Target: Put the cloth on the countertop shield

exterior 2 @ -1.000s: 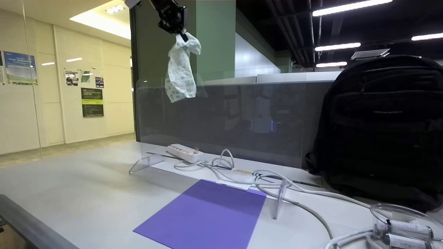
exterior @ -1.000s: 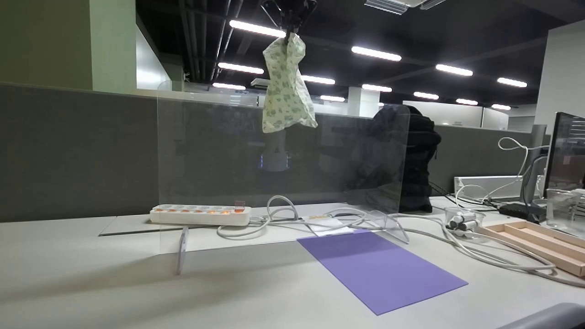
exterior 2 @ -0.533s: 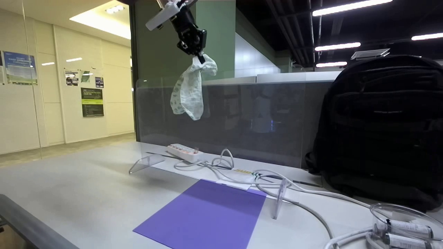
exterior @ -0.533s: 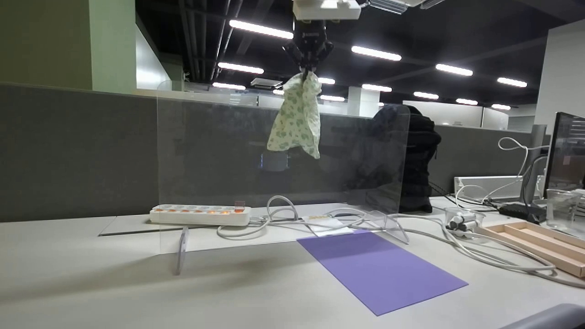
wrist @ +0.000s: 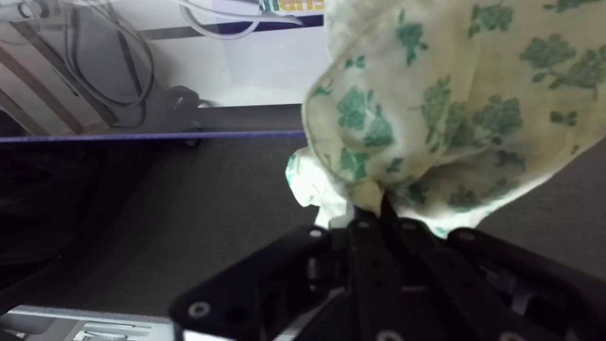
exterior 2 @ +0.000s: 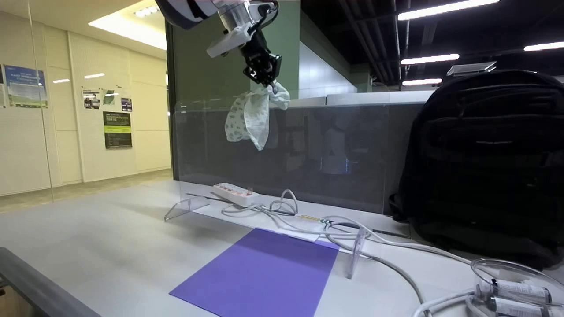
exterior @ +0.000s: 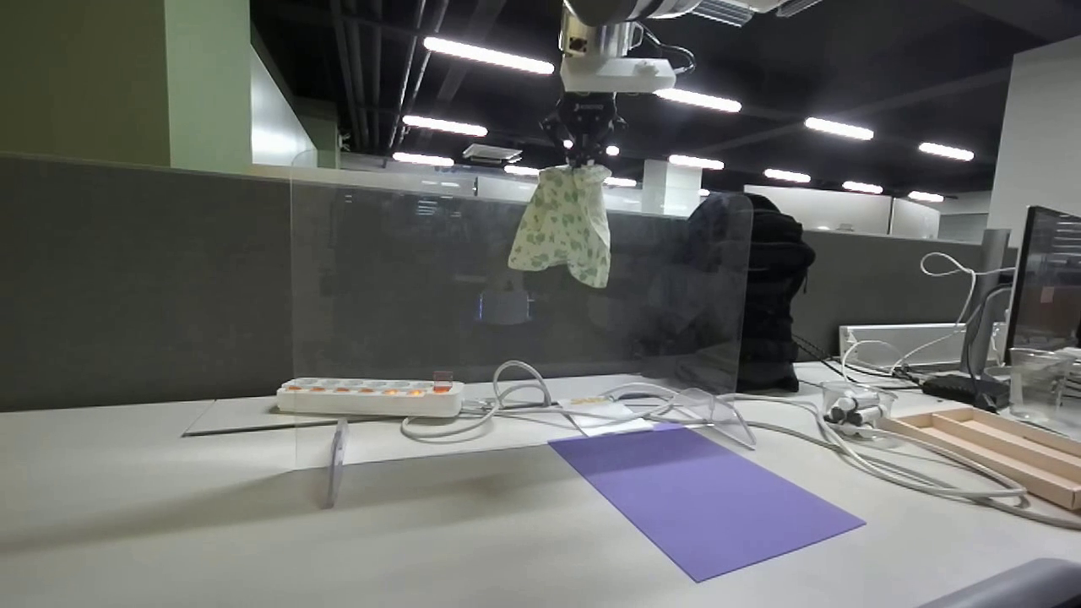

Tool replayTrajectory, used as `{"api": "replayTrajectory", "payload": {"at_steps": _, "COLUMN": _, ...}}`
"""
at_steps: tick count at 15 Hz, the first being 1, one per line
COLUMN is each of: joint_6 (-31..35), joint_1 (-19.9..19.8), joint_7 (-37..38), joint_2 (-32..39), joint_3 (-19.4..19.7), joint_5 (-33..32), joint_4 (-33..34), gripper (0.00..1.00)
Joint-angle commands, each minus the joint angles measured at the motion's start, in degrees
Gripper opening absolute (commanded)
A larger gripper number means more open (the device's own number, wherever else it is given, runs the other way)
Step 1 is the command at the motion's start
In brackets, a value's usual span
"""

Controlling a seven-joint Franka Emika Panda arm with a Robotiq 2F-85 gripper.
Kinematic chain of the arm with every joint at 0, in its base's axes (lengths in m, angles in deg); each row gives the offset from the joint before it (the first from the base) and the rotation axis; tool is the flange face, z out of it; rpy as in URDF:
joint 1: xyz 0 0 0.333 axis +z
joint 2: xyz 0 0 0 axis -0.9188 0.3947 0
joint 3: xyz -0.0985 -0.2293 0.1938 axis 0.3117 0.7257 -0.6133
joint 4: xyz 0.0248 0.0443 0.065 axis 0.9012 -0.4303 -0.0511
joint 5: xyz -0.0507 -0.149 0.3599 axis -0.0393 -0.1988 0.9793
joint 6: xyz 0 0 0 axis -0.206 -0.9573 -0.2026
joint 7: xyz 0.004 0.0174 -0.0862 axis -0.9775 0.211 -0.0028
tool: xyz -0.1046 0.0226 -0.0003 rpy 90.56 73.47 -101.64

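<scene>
One cloth, pale with a green leaf print, held aloft in my one gripper. Jaws: two fingers drawn together on a pinch of fabric, the rest hanging loose below. Cloth is up off the countertop, level with the top of the one clear shield. In both exterior views I see it overlap the panel's top edge, hem lower than that edge. Contact between cloth and panel: cannot tell. Shield stands upright on two clear feet.

Count of the rest. One white power strip, seen through the panel. Pale cables looped beside it, too tangled for me to number. One purple sheet, flat, near the panel's lower edge. One black backpack, upright. One tan tray. One clear container; I make out two labelled cylinders in it, and whether there are more I cannot tell. One monitor, cut by the frame. Grey partition behind.
</scene>
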Motion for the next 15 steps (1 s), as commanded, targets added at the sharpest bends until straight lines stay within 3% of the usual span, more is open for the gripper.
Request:
{"api": "replayTrajectory", "payload": {"at_steps": 1, "joint_6": 2.14, "joint_1": 0.37, "joint_7": -1.10, "joint_2": 0.39, "joint_3": 1.05, "joint_5": 1.53, "joint_4": 0.53, "gripper": 0.30}}
{"api": "replayTrajectory", "payload": {"at_steps": 6, "joint_6": 3.10, "joint_1": 1.12, "joint_7": -5.95, "joint_2": -0.75, "joint_3": 0.36, "joint_5": 7.16, "joint_4": 0.87, "gripper": 0.62}}
{"api": "replayTrajectory", "payload": {"at_steps": 11, "joint_6": 0.81, "joint_1": 2.06, "joint_7": -5.06, "joint_2": -2.15, "joint_3": 0.31, "joint_5": 3.29, "joint_4": 4.18, "gripper": 0.96}}
{"api": "replayTrajectory", "payload": {"at_steps": 15, "joint_6": -5.10, "joint_1": 2.98, "joint_7": -6.02, "joint_2": -6.21, "joint_3": -1.43, "joint_5": 0.97, "joint_4": 6.15, "gripper": 1.00}}
